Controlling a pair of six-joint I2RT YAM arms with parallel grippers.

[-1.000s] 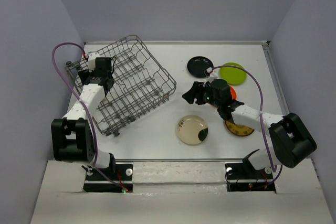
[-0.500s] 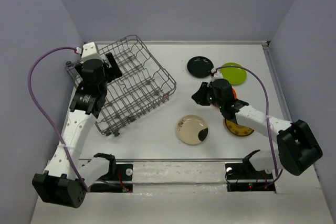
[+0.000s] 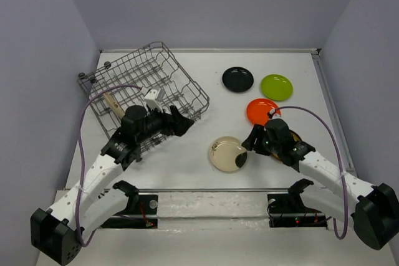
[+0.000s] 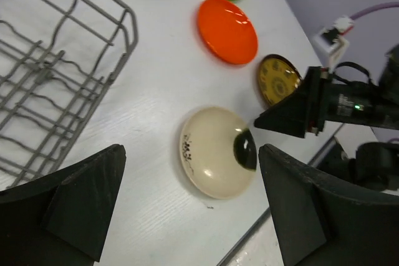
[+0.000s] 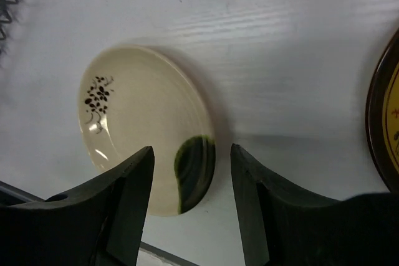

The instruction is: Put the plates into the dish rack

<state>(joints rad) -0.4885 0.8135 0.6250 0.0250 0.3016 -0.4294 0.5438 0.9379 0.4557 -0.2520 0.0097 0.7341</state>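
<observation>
Cream plate (image 3: 228,153) lies flat, rim clear all round; right gripper (image 3: 254,141), spread and empty, hovers over its 3 o'clock edge; left gripper (image 3: 181,123), likewise spread, hangs at 10 o'clock above the dish rack (image 3: 149,85).

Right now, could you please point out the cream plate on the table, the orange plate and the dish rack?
cream plate (image 3: 228,154), top external view, centre of its bowl.
orange plate (image 3: 262,111), top external view, middle of its face.
dish rack (image 3: 149,73), top external view, bare wire floor.
</observation>
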